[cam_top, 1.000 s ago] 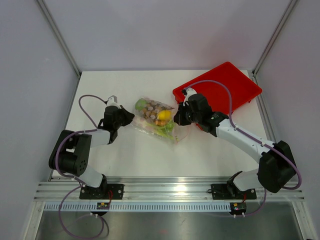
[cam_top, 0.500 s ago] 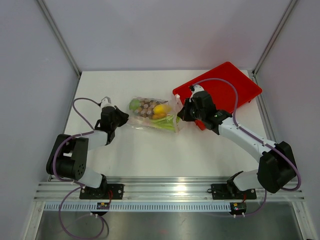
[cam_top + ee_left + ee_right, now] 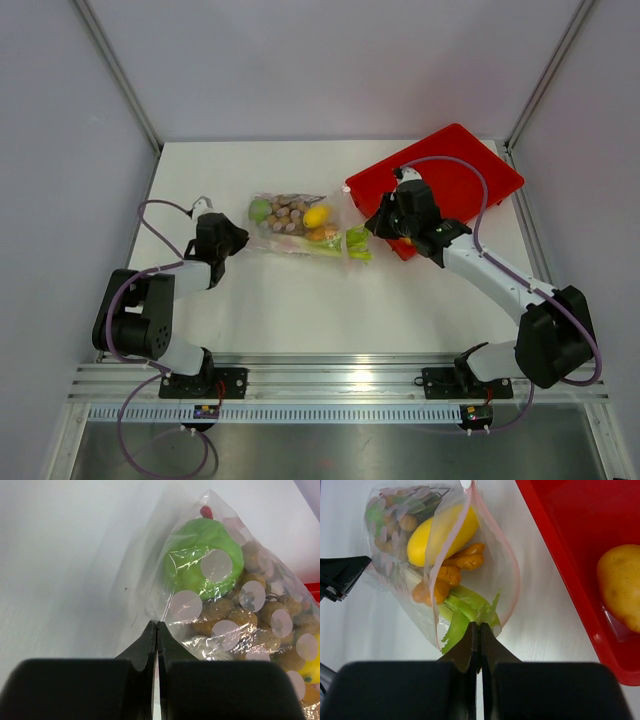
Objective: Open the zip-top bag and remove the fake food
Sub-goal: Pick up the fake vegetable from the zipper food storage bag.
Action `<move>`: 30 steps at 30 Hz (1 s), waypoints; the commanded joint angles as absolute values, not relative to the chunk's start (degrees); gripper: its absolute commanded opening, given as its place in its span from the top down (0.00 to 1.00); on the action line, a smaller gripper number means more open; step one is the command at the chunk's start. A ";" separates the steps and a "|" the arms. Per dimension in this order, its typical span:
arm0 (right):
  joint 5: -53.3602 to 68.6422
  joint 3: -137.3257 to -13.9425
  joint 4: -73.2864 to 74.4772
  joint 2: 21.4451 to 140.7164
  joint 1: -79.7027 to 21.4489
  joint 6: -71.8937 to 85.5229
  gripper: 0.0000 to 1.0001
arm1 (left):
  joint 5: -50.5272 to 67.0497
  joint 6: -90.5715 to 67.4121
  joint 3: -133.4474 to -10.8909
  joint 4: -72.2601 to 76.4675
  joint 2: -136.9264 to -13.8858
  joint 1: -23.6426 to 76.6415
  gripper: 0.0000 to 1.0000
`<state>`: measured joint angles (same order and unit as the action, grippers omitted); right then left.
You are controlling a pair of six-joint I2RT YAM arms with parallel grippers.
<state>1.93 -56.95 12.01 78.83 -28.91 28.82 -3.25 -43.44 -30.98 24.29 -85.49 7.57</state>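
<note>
The zip-top bag (image 3: 296, 226) lies on its side, between both grippers. My left gripper (image 3: 241, 239) is shut on its closed bottom edge (image 3: 161, 611), beside the green round fruit (image 3: 202, 562) and tan balls (image 3: 250, 615). My right gripper (image 3: 372, 231) is shut on the celery leaves at the open mouth, where the pink-red zip strip (image 3: 513, 575) forms a loop. Celery leaves (image 3: 470, 612) stick out of the mouth right at its jaws (image 3: 480, 626). A yellow piece (image 3: 442, 535) and orange pieces (image 3: 445, 575) sit just inside.
The red tray (image 3: 455, 165) stands at the back right, close behind my right gripper, and holds a tan potato (image 3: 622, 585). White table (image 3: 300, 300) all around, with walls on three sides.
The left gripper has drawn back to the left, dragging the bag's bottom with it. The right gripper has shifted up and right. The bag now lies stretched flat, with celery showing at its mouth.
</note>
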 commanded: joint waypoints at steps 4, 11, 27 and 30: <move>-1.67 -57.30 11.25 74.71 -28.21 28.39 1.00 | -6.59 -43.42 -31.11 23.64 -85.08 6.15 1.00; -2.02 -57.48 12.74 70.93 -28.21 26.20 1.00 | -6.15 -44.65 -31.38 22.77 -86.92 4.31 1.00; -5.82 -56.95 14.06 65.21 -28.13 23.47 1.00 | -7.30 -47.46 -30.67 22.06 -86.22 3.87 1.00; -2.91 -57.57 13.98 66.96 -28.13 23.20 1.00 | -4.84 -46.41 -31.90 21.18 -86.40 3.78 0.89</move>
